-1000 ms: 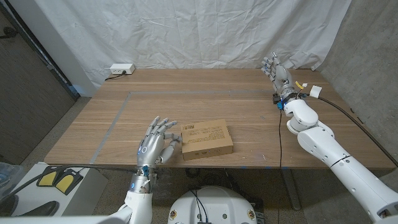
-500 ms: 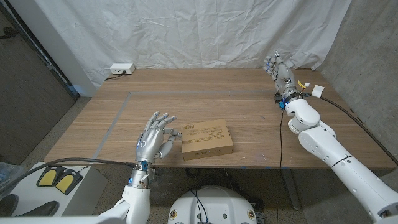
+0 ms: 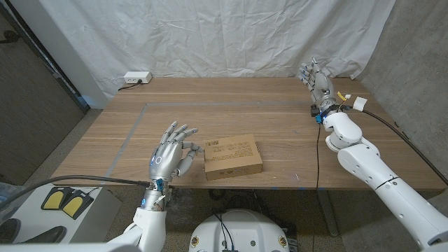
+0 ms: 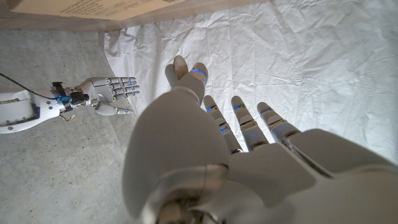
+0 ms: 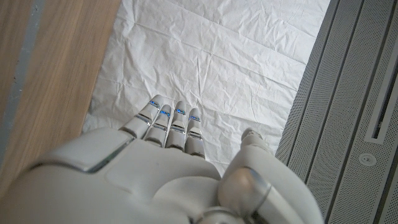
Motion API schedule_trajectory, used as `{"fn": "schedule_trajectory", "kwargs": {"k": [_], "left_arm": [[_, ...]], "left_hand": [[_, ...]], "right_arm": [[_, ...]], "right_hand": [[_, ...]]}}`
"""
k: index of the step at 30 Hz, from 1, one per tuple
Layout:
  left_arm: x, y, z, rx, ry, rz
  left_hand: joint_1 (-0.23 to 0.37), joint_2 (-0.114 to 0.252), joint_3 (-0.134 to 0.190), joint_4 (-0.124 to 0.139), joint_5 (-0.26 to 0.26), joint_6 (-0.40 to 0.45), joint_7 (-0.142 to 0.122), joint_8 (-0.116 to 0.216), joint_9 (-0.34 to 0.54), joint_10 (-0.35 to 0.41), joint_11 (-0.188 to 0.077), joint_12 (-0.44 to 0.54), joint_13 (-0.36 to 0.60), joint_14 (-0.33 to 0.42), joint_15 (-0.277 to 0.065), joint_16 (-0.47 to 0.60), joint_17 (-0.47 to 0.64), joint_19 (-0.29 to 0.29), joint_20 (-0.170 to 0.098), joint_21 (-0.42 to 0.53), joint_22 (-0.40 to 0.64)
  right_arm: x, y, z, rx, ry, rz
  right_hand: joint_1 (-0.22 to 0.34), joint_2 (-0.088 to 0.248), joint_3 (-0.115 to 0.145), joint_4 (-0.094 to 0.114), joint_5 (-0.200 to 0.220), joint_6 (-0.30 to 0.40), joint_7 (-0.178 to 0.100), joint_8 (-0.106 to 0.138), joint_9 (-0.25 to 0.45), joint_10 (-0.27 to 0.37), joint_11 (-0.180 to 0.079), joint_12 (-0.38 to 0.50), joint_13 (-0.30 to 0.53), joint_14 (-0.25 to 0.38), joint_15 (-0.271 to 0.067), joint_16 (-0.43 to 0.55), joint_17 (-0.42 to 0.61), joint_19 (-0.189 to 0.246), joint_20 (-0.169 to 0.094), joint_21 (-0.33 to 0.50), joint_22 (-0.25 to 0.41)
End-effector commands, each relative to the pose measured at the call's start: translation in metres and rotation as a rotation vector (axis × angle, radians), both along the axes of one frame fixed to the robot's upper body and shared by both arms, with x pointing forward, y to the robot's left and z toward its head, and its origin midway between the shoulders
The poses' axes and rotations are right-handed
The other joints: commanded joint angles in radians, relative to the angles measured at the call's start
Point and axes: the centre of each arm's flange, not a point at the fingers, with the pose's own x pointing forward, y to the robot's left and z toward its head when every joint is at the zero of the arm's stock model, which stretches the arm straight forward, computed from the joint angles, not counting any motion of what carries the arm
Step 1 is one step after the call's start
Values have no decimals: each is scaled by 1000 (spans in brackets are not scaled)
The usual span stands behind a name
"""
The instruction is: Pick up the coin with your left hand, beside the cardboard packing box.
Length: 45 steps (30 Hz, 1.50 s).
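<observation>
Wooden table (image 3: 280, 133): coin indiscernible; left hand (image 3: 170, 152) spread, empty (beside cardboard box (image 3: 232, 156)).

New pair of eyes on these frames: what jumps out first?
The cardboard packing box lying flat near the table's front edge, with the left hand just beside it, fingers spread and holding nothing. Next, the right hand, open at the far right corner, well away from the box. No coin is discernible.
</observation>
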Motion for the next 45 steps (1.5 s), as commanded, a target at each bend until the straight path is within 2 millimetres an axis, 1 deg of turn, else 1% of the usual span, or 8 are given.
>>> {"fn": "schedule_trajectory", "kwargs": {"k": [1,6,13,19,21,30,33,45], "left_arm": [[-10,1,13,20,-29,8],[-15,2,20,25,-48,3],[-24,6,34,57,-101,47],[-26,12,43,60,-139,58],[-27,13,46,66,-156,64],[-29,18,61,93,-193,66],[-29,19,65,101,-202,66],[-29,21,76,117,-240,56]], "left_hand": [[-10,-1,9,-2,0,12,16,6,2,8,0,-2,4,12,-121,-2,3,8,1,3,3],[-11,-1,11,-3,0,10,16,7,3,8,1,-3,4,13,-119,-3,3,9,0,3,3],[-12,-1,13,-3,0,11,17,9,4,12,0,-4,4,14,-119,-4,3,9,1,2,3],[-13,-2,14,-3,0,9,16,10,6,8,-2,-7,5,14,-118,-5,3,10,1,2,3],[-14,-2,15,-3,0,10,11,11,7,9,-1,-7,5,15,-119,-5,3,10,1,2,3],[-15,-3,18,-3,0,11,15,12,5,7,-1,-9,5,16,-119,-6,3,10,1,1,3],[-16,-3,19,-3,0,10,12,12,6,12,-2,-8,5,16,-119,-6,3,10,0,1,3],[-17,-4,22,-4,0,10,13,14,6,13,1,-10,5,16,-119,-7,3,11,1,0,3]], "right_arm": [[-6,-2,-1,6,-8,-4],[-9,-4,-2,9,-12,-7],[-14,-8,-4,18,-18,-15],[-17,-8,-4,20,-25,-19],[-18,-7,-3,20,-26,-22],[-21,-5,0,15,-29,-29],[-22,-4,0,17,-29,-31],[-28,-3,-1,16,-29,-44]], "right_hand": [[3,-2,-5,-2,7,7,-3,-2,5,13,-1,0,3,10,2,-3,3,9,-7,-1,2],[3,-2,-5,-3,7,7,-2,-2,5,12,0,-1,3,10,1,-3,3,9,-7,-2,2],[3,-1,-5,-3,7,7,-2,-2,5,13,0,-1,3,10,2,-3,3,11,-7,-3,2],[3,-1,-6,-3,7,8,-1,-2,5,13,0,-1,3,11,2,-3,3,11,-7,-4,2],[3,-1,-6,-3,7,8,-1,-2,5,13,0,-1,3,10,2,-3,3,11,-7,-5,2],[3,-1,-6,-4,7,7,-2,-2,5,13,0,-1,3,11,1,-3,3,12,-7,-6,2],[3,-1,-6,-4,7,7,-2,-2,5,13,1,-1,3,11,2,-3,3,12,-7,-7,2],[3,0,-7,-4,7,7,-1,-2,5,13,1,-1,3,11,3,-3,3,13,-7,-9,2]]}}
